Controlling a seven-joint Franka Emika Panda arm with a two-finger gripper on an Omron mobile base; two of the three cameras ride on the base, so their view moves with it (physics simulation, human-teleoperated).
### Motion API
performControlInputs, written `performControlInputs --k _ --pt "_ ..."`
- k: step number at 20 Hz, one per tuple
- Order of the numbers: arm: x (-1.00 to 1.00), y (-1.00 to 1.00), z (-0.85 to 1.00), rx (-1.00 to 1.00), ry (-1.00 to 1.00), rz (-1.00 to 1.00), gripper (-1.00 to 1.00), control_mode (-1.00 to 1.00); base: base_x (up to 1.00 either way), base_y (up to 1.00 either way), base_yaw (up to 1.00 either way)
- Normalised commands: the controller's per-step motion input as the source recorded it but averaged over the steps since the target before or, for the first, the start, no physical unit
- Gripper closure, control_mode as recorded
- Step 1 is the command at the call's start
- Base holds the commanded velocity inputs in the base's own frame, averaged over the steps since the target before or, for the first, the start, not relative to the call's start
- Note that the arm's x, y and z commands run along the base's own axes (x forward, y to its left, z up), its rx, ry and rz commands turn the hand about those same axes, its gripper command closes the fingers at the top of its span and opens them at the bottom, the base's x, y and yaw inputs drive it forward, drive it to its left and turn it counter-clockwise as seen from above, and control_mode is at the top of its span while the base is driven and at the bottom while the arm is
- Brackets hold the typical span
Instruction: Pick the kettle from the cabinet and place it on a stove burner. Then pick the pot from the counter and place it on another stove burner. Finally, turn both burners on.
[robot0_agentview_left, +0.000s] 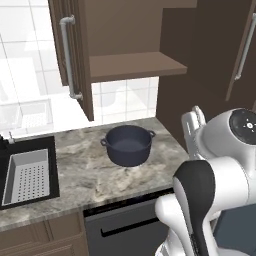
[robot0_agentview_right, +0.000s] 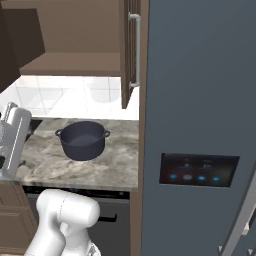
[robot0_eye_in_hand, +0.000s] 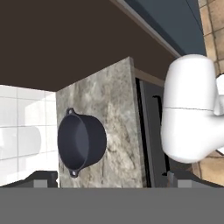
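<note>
The pot (robot0_agentview_left: 128, 145) sits alone on the surface (robot0_agentview_left: 85, 175) under the open cabinet (robot0_agentview_left: 80, 55), whose shelf looks bare from here, so I judge it the next thing to fetch: the arm should come down over the rim with jaws wide (they stand fully open, holding nothing) and pinch one wall. A sink (robot0_agentview_left: 27, 175) lies left, a dishwasher (robot0_agentview_left: 125, 227) below, a tall fridge (robot0_agentview_right: 200, 125) right.

pot (robot0_agentview_left: 128, 145) alone on counter (robot0_agentview_left: 85, 175) — open cabinet door (robot0_agentview_left: 75, 55) overhanging left
</note>
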Motion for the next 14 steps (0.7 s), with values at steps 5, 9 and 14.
performControlInputs --k 5,9,14 --pt "0.35 0.00 0.00 0.00 0.07 0.00 -1.00 -1.00 0.00 0.00 0.00" --pt "0.49 0.00 0.00 0.00 0.08 0.00 -1.00 -1.00 0.00 0.00 0.00" --pt "0.49 0.09 0.00 0.00 0.10 0.00 -1.00 -1.00 0.00 0.00 0.00"
